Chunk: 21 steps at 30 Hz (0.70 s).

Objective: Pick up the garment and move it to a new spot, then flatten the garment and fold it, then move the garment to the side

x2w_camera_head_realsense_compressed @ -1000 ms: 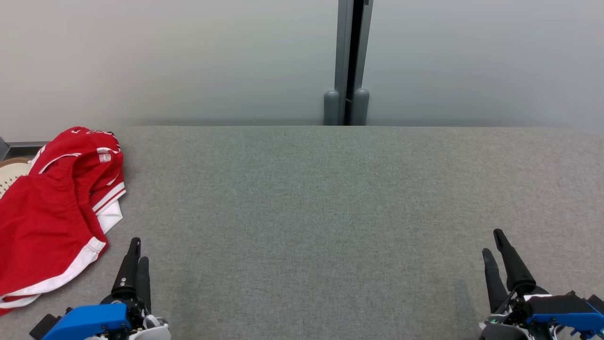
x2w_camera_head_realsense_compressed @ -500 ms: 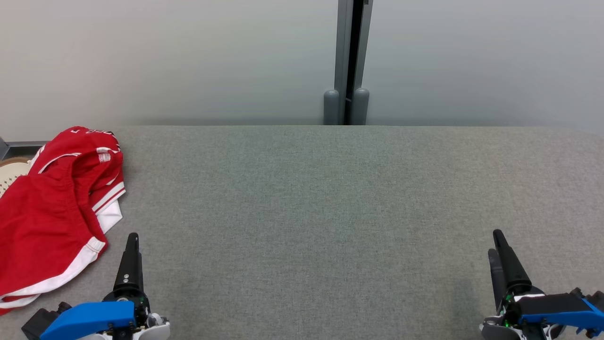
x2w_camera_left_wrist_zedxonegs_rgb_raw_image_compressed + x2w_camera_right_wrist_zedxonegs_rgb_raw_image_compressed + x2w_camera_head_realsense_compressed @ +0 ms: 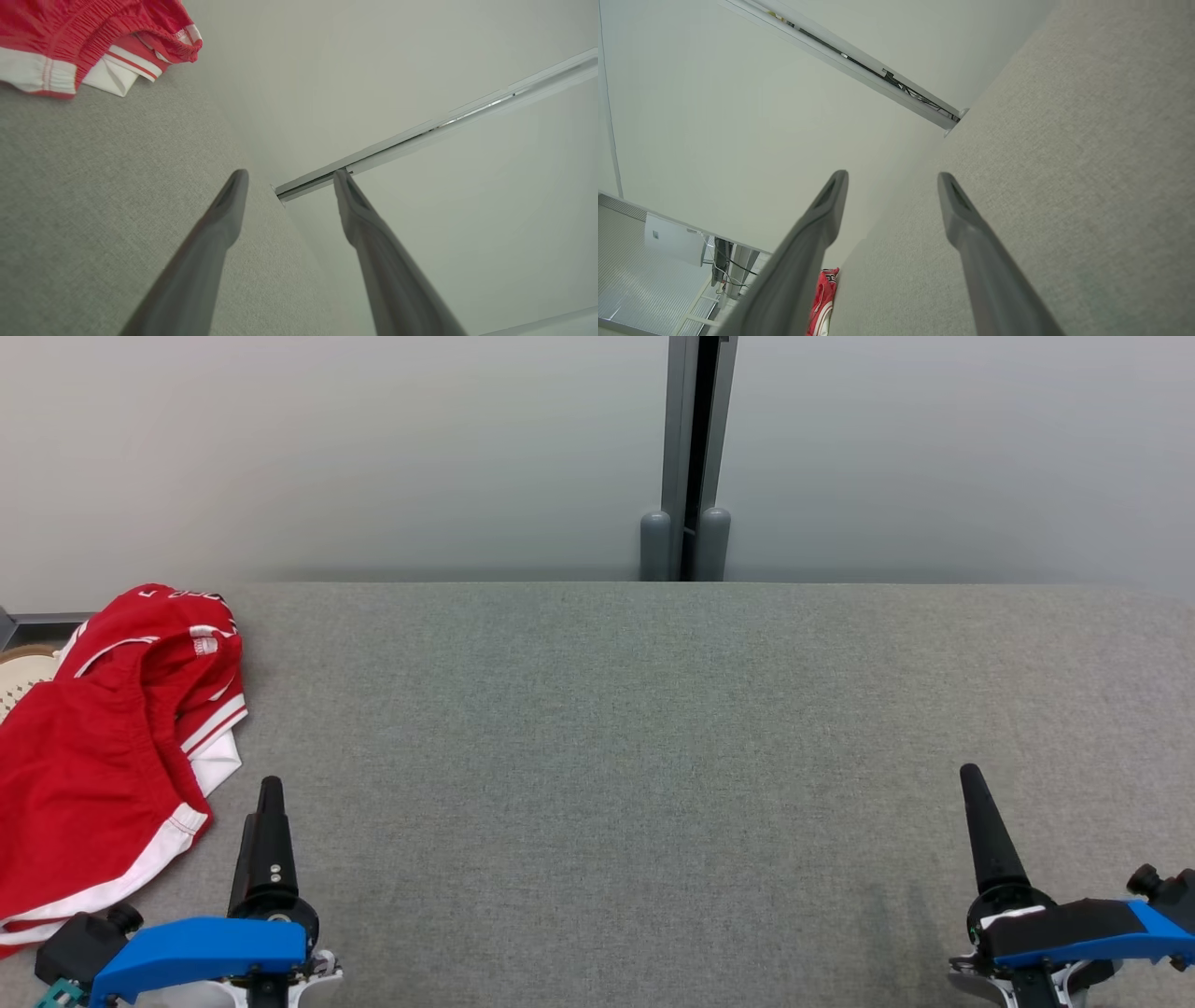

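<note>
The garment [image 3: 93, 756] is red with white trim and lies crumpled at the far left of the grey table [image 3: 635, 728], partly over its left edge. The left wrist view shows its hem [image 3: 79, 42] at the upper left, and a strip of the garment [image 3: 824, 298] appears far off in the right wrist view. My left gripper [image 3: 271, 798] hovers at the lower left, just right of the garment and apart from it. It is open [image 3: 289, 179] and empty. At the lower right my right gripper [image 3: 971, 784] is open [image 3: 892, 179] with nothing between its fingers.
A pale wall with a grey vertical post [image 3: 686, 457] stands behind the table's far edge. A woven pale object [image 3: 19, 672] peeks out behind the garment at the left edge. The table's middle is bare grey fabric.
Both grippers have rolled, so each shows one finger edge-on in the head view. The right fingertips have moved a little farther up the table. The garment has not moved.
</note>
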{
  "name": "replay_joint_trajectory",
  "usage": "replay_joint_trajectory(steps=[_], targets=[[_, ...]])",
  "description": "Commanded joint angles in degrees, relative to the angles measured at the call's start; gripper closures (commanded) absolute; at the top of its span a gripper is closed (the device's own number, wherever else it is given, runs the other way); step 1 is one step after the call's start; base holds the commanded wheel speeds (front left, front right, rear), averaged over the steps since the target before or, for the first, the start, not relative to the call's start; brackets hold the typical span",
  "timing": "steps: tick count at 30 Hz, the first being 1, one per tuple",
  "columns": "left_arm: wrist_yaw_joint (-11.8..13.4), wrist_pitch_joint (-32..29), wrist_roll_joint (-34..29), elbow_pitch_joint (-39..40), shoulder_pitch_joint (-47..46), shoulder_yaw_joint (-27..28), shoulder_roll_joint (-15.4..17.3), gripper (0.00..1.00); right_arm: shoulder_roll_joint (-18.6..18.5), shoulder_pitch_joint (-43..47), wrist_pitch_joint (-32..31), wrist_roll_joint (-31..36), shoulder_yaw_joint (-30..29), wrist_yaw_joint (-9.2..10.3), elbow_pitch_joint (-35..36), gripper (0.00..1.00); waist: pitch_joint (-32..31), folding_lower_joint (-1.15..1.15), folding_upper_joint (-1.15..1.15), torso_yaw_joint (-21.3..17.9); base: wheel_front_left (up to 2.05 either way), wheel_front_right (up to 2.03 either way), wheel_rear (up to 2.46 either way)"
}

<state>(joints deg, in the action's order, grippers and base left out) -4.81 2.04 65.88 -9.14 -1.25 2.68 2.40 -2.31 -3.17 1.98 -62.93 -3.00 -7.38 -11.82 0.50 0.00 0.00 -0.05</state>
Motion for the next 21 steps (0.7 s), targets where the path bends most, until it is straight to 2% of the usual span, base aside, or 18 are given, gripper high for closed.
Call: replay_joint_trajectory(steps=[1, 21], targets=[[0.36, 0.67, -2.56, 1.33, -0.23, -0.53, 0.45, 0.00, -0.38, -0.18, 0.71, 2.65, 0.35, -0.07, 1.27, 0.00, 0.02, 0.00, 0.00, 0.01, 0.00, 0.00, 0.00], [1.07, 4.28, -21.27, -0.90, 0.95, -3.99, 0.50, 0.00, -0.49, -0.08, 4.32, 21.29, 2.84, -0.10, 0.02, 0.00, 0.26, 0.00, 0.00, -0.06, 0.00, 0.00, 0.00]])
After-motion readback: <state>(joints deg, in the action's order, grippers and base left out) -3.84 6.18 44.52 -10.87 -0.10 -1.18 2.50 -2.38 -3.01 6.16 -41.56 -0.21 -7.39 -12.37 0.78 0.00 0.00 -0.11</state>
